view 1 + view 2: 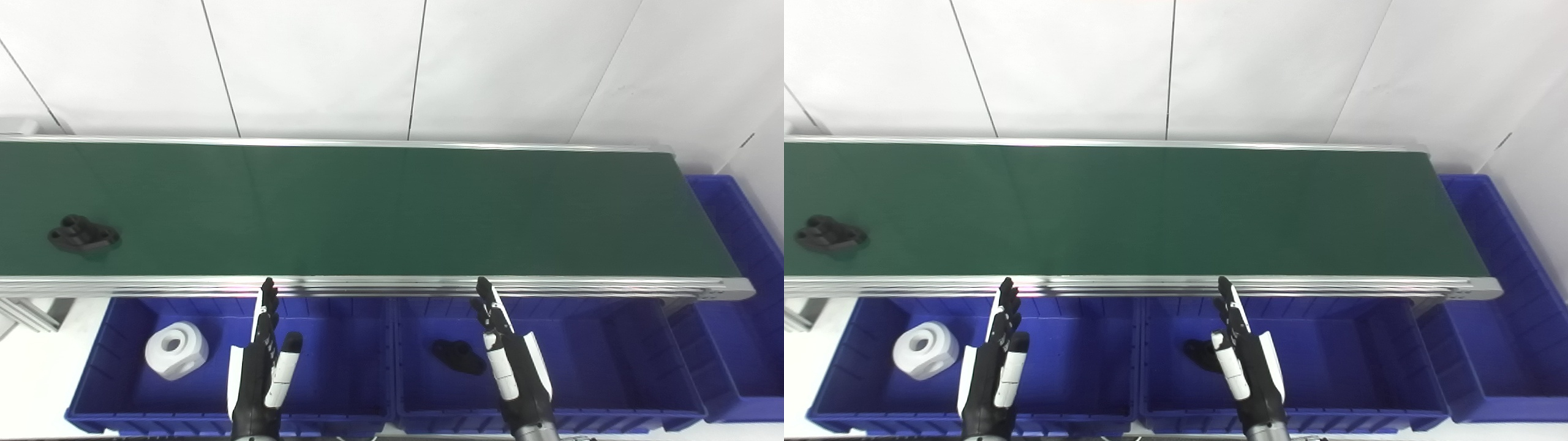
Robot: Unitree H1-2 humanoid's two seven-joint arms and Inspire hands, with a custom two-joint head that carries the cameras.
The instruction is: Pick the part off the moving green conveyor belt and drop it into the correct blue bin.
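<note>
Green belt [392,208] carries black part [82,234]; left hand [263,361] and right hand [511,361] empty, fingers spread.

Factory-style sorting station: green conveyor belt [367,208], blue bins [343,361].

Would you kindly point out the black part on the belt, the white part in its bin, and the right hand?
black part [83,234], left eye view, its top face.
white part [176,350], left eye view, its rounded body.
right hand [511,361], left eye view, its back.

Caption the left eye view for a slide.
Black part rides the green conveyor belt; both open hands wait over blue bins.
</note>
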